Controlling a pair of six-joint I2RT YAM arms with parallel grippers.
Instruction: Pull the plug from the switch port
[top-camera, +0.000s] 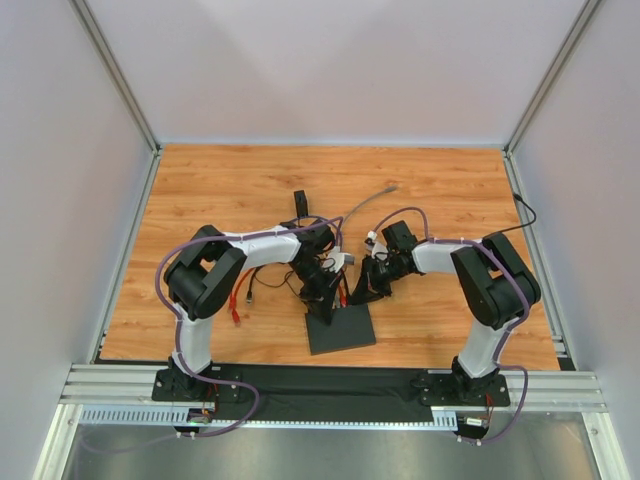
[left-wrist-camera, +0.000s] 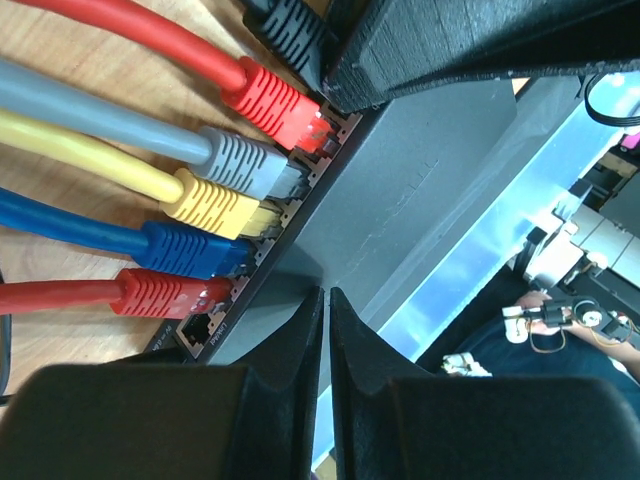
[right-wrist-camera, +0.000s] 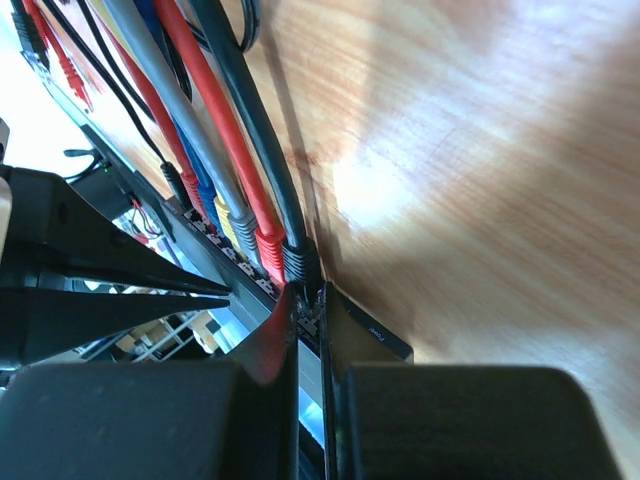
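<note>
My right gripper (right-wrist-camera: 300, 305) is closed, its two black fingers pressed together with only a hairline seam between them. The tips sit right at the base of a black ribbed cable plug (right-wrist-camera: 300, 262), where it enters the end socket of the switch. I cannot tell whether the plug is pinched between the fingers or only touched. My left gripper (left-wrist-camera: 327, 300) is also drawn nearly together, a thin slit between its black fingers and nothing held. Its tips are at the top face of the flat matte-black rectangular switch (left-wrist-camera: 420, 190), close to the socket edge. Along that edge sits a row of plugged cables. Just beside the black plug is a red ribbed plug (left-wrist-camera: 270, 100), then a grey plug (left-wrist-camera: 245, 160), a yellow plug (left-wrist-camera: 215, 205), a blue plug (left-wrist-camera: 190, 248) and a second red plug (left-wrist-camera: 160, 292). One open socket (left-wrist-camera: 200, 325) sits past that last red plug. The cables run away from the switch over the wood-grain table (top-camera: 230, 190). From above, the switch lies near the table's front edge, between my two arms. Both arms bend inward and meet over its far edge. A small black block (top-camera: 300, 203) stands on the table farther back, well apart from the switch.
</note>
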